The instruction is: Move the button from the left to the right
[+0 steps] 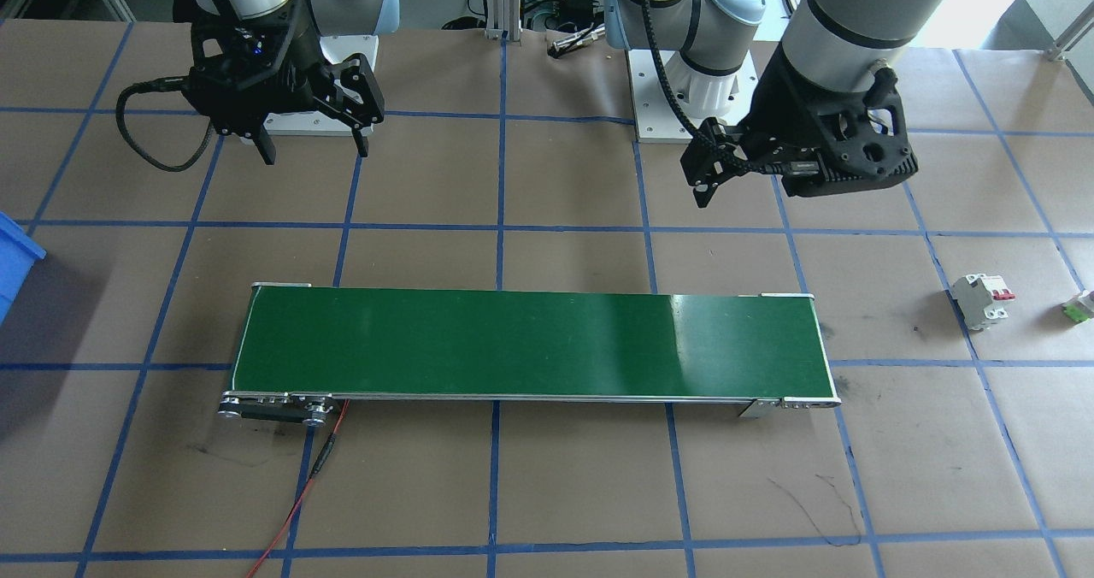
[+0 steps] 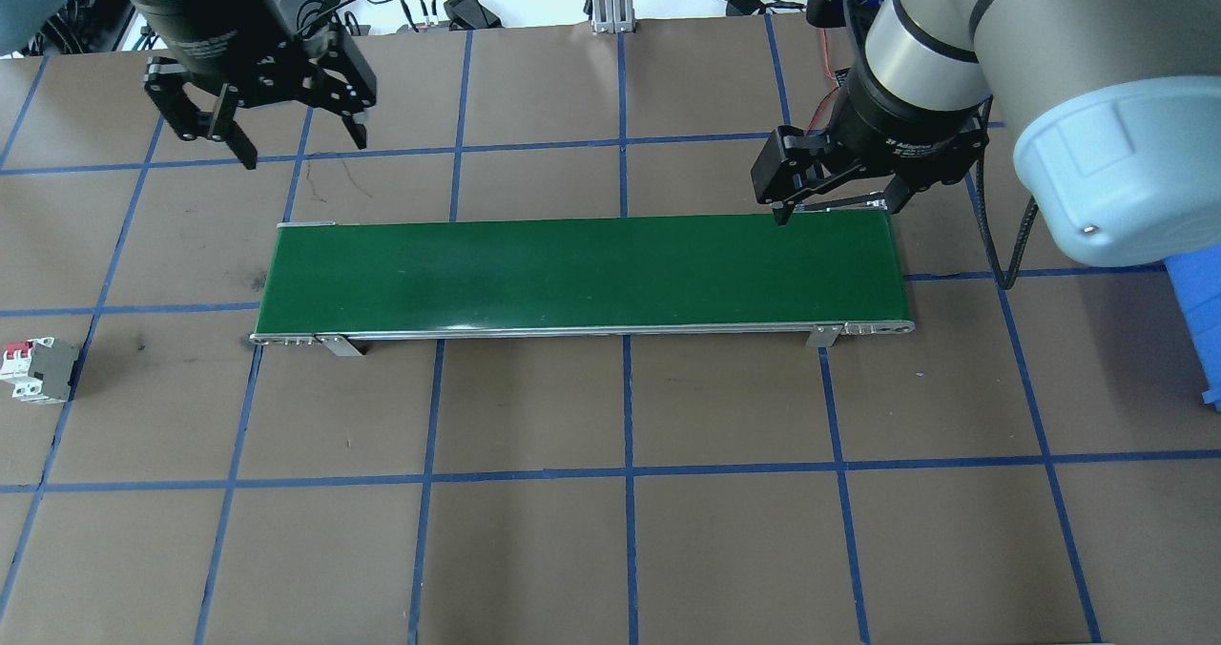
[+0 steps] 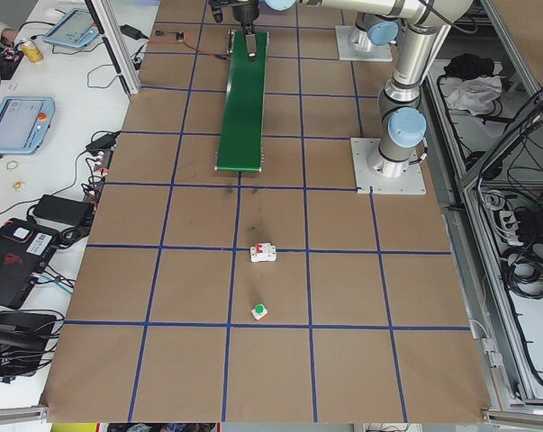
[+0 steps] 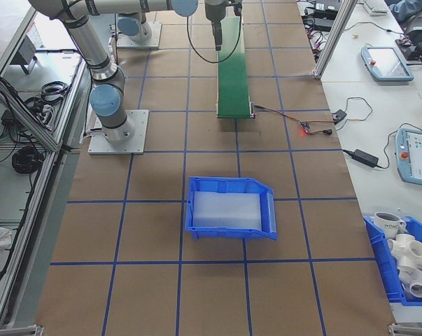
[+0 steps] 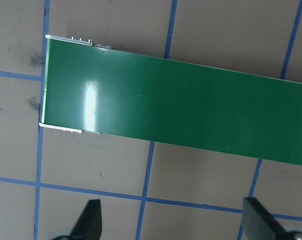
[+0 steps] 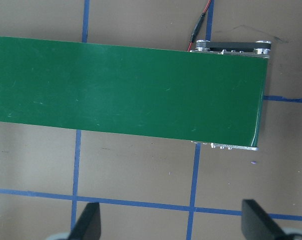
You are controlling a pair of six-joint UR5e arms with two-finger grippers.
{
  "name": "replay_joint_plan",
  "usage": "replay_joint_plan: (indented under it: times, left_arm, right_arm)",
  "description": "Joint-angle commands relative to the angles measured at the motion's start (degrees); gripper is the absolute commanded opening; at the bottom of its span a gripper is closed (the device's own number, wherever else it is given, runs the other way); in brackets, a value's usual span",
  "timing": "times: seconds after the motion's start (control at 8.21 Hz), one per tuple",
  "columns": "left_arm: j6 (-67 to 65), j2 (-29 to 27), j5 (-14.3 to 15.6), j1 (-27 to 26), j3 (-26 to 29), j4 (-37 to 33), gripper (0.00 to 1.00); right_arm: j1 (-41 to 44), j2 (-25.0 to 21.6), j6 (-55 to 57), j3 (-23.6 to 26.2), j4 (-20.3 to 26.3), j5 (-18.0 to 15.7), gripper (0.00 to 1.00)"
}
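With both the left gripper [image 2: 256,125] and right gripper [image 2: 832,192] spread apart and empty, the button [image 1: 1079,305] lies at the front view's right edge beside the circuit breaker [image 1: 981,300], risking a mistaken grasp of the breaker.

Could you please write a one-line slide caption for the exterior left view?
Green-capped button and circuit breaker lie on the near table, short of the green conveyor.
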Motion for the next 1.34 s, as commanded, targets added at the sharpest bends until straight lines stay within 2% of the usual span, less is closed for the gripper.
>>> replay_joint_plan:
  times: [0.0,0.24,0.37,0.49,0.61,0.73,0.97,1.22]
  left_arm:
    - [7.68,-1.4,1.01,16.87,0.35,0.33,1.0]
    - [10.59,-4.2,1.28,28.57,0.61,0.68,1.0]
    - [14.96,-5.7,2.41,32.46,0.61,2.94,1.0]
    - [15.09,-7.72,3.64,34.59,0.52,9.49,1.0]
    - [15.17,-9.48,3.91,37.31,0.7,11.91,1.0]
    - [14.83,-10.97,4.87,42.55,0.7,12.45,1.0]
    - [15.09,-17.72,6.02,49.87,1.13,16.91,1.0]
    - [16.22,-24.06,11.62,53.58,2.8,25.6,1.0]
  right_arm:
    - [0.0,0.0,-0.31,0.0,-0.03,-0.05,1.0]
    - [0.0,-0.09,-0.58,0.0,-0.03,-0.05,1.0]
    - [0.0,0.0,-0.58,0.0,-0.03,-0.05,1.0]
    - [0.0,0.0,-0.66,0.0,0.05,-0.14,1.0]
    - [0.0,-0.09,-0.66,0.0,-0.03,-1.1,1.0]
    - [0.0,-0.09,-0.66,0.0,-0.03,-1.11,1.0]
    - [0.0,-0.09,-0.66,0.0,-0.03,-1.11,1.0]
    - [0.09,-0.09,-0.66,0.0,0.05,-1.11,1.0]
